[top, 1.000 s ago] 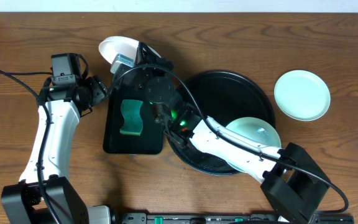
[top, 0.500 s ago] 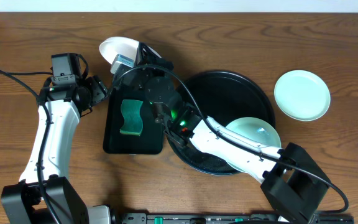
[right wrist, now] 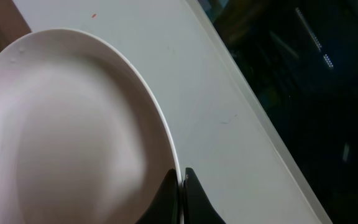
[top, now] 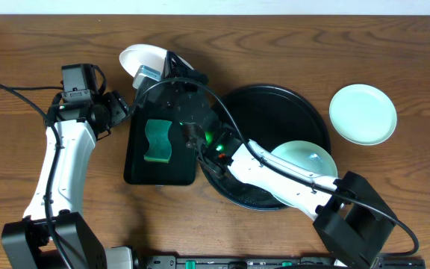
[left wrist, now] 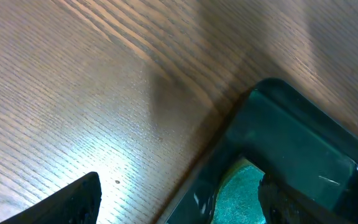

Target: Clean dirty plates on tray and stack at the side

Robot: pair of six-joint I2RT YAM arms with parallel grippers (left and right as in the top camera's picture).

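My right gripper (top: 157, 72) is shut on the rim of a white plate (top: 139, 57) and holds it tilted above the table beyond the rectangular tray. In the right wrist view the fingers (right wrist: 181, 180) pinch the plate (right wrist: 73, 130) at its edge. A second plate (top: 305, 163) lies in the round black tray (top: 275, 104) at its front right. A third plate (top: 362, 113) lies on the table to the right of the tray. My left gripper (top: 115, 109) is open and empty beside the rectangular tray's far left corner; it also shows in the left wrist view (left wrist: 179, 186).
A smaller rectangular black tray (top: 136, 168) holds a green sponge (top: 157, 142), left of the round tray. Its corner (left wrist: 303, 149) and the sponge (left wrist: 241, 193) show in the left wrist view. My right arm crosses over the round tray's left side.
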